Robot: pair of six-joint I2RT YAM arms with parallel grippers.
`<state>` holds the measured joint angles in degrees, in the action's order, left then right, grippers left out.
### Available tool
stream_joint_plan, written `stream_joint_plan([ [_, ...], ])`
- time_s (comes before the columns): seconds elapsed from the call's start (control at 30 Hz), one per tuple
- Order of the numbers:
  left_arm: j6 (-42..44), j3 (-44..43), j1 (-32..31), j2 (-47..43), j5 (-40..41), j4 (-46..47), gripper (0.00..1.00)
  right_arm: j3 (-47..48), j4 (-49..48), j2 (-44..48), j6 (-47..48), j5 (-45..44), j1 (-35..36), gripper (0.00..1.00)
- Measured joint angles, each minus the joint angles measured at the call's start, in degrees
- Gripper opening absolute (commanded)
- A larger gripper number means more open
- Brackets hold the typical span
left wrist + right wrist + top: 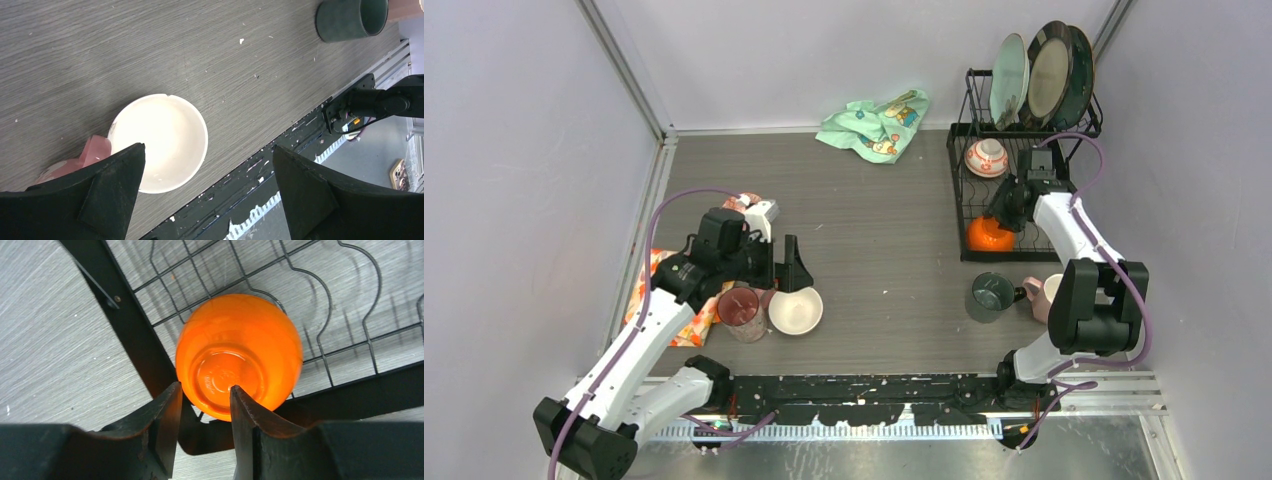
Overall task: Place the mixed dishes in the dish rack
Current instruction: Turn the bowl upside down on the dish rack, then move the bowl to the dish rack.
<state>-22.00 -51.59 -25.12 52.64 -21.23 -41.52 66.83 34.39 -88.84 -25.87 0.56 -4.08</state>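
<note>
Top external: dish rack (1024, 190), black wire, two tiers, at far right of grey wood-grain table (884, 230). Upper slots: three round plates on edge: pale green plate (1008, 80), dark-rimmed beige plate (1049, 72), dark blue-green plate (1087, 70). Lower basket: red-and-white patterned bowl (987, 157); orange bowl (987, 236), glossy, rounded, upended with foot ring uppermost, at the basket's near-left corner. Right gripper (1004, 218) directly over it; in the right wrist view, black fingers at a partial gap, straddling the bowl's near side, contact impossible to tell. On the table beside the rack: dark green cup (994, 292), pink cup (1044, 295). Left gripper (789, 268) spread wide above smooth white bowl (795, 311), next to reddish-pink cup (741, 308).
</note>
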Motion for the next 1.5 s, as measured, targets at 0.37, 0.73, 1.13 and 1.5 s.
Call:
stream_joint_plan([
  [0.37,0.0,0.0,0.0,-0.4,0.8,0.0,1.00,-0.6,-4.7,-3.1,0.9,-13.9,0.1,0.33],
  [0.73,0.0,0.0,0.0,-0.4,1.4,0.0,1.00,0.3,-12.2,-6.6,3.4,-24.7,-2.6,0.41],
  [1.13,0.5,0.0,0.0,-0.5,3.8,-1.7,1.00,3.4,-2.2,-1.9,-3.3,-22.1,-3.5,0.65],
  [1.5,1.6,0.0,-0.3,-2.5,4.9,-2.8,1.00,-3.1,-0.8,8.6,-4.8,-17.4,-3.7,0.53],
])
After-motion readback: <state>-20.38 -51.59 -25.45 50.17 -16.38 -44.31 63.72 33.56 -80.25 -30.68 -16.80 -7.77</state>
